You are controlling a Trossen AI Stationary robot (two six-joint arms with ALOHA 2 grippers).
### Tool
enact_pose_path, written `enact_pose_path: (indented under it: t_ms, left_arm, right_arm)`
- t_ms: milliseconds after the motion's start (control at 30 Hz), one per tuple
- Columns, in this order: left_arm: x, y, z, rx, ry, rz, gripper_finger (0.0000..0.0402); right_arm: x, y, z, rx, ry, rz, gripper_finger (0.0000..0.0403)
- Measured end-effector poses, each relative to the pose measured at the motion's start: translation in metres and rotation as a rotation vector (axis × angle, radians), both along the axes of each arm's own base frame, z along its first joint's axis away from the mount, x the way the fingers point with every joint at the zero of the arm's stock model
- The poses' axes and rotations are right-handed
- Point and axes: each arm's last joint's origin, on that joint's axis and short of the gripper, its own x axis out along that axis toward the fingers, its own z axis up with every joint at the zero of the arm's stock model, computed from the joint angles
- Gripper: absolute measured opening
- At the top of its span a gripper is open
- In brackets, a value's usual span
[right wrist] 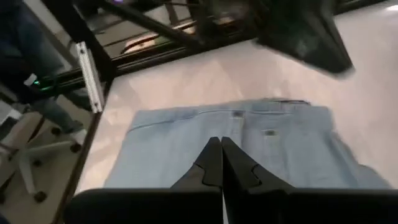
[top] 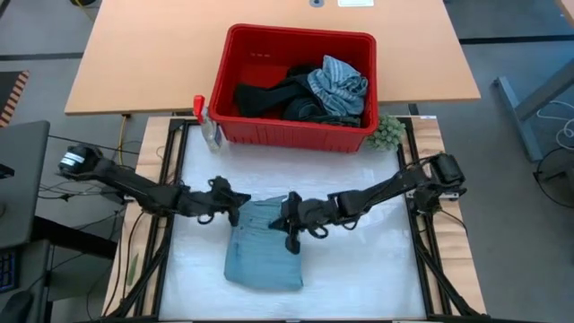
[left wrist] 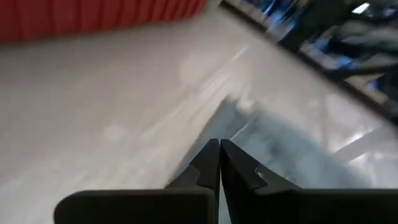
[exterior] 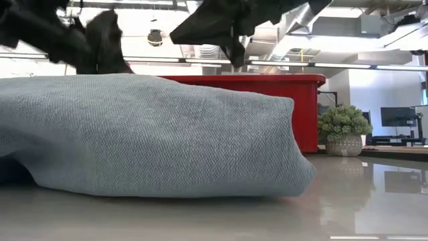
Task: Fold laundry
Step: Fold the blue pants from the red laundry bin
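A light blue garment (top: 265,256) lies folded flat on the white table top, filling the front of the low view (exterior: 147,134). My left gripper (top: 239,213) is shut and hovers at its far left corner, over bare table (left wrist: 219,149), with the cloth edge (left wrist: 273,143) just beyond. My right gripper (top: 289,224) is shut above the garment's far part (right wrist: 221,146); the cloth with its buttons (right wrist: 249,143) spreads beneath it. In the low view both grippers (exterior: 100,47) (exterior: 231,40) stand above the cloth. More laundry (top: 314,90), black and grey-blue striped, lies in the red basket (top: 296,133).
The red basket (exterior: 294,100) stands at the table's far edge. A spray bottle with a red top (top: 208,126) is by its left corner and a small green potted plant (top: 387,133) by its right. Bare table lies right of the garment. A wooden desk stands behind.
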Motion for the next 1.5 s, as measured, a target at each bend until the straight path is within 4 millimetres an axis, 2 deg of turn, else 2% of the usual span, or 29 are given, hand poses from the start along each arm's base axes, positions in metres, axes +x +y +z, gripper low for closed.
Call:
enact_pose_path:
  t_ms: [100, 200, 367, 467, 600, 700, 800, 933, 1067, 1233, 1367, 1500]
  left_arm:
    - [-0.006, -0.005, 0.024, -0.009, -0.133, -0.082, 0.0]
    - [-0.011, -0.026, 0.029, -0.028, -0.167, -0.268, 0.0]
    - [-0.016, -0.066, -0.004, -0.048, -0.044, -0.401, 0.0]
    - [-0.018, -0.085, -0.025, -0.074, 0.026, -0.453, 0.0]
    - [-0.018, -0.091, -0.058, -0.155, 0.177, -0.393, 0.0]
    - [-0.016, -0.089, -0.071, -0.187, 0.222, -0.305, 0.0]
    - [-0.011, -0.08, -0.073, -0.183, 0.22, -0.238, 0.0]
    - [-0.005, -0.061, -0.061, -0.092, 0.186, -0.17, 0.0]
    - [-0.003, -0.04, -0.032, -0.016, 0.085, -0.111, 0.0]
    - [-0.015, -0.017, 0.006, 0.057, -0.034, -0.077, 0.0]
    - [-0.032, -0.004, 0.029, 0.079, -0.115, -0.034, 0.0]
    - [-0.049, 0.004, 0.04, 0.065, -0.161, -0.014, 0.0]
  right_arm:
    - [-0.006, 0.011, 0.002, 0.0, 0.014, 0.019, 0.002]
    - [-0.006, 0.026, -0.01, 0.016, 0.045, 0.044, 0.0021]
    - [0.001, 0.046, -0.054, 0.047, 0.131, 0.051, 0.0021]
    - [0.006, 0.055, -0.068, 0.086, 0.111, 0.047, 0.0021]
    - [0.009, 0.058, -0.097, 0.099, 0.173, 0.011, 0.002]
    - [0.013, 0.05, -0.106, 0.1, 0.194, -0.013, 0.002]
    - [0.015, 0.034, -0.11, 0.071, 0.217, -0.035, 0.002]
    - [0.018, -0.004, -0.108, 0.035, 0.237, -0.069, 0.002]
    - [0.021, -0.048, -0.105, 0.012, 0.281, -0.069, 0.002]
    - [0.023, -0.095, -0.106, 0.05, 0.296, -0.024, 0.002]
    - [0.022, -0.116, -0.105, 0.059, 0.292, -0.06, 0.002]
    - [0.021, -0.121, -0.089, 0.111, 0.276, -0.03, 0.002]
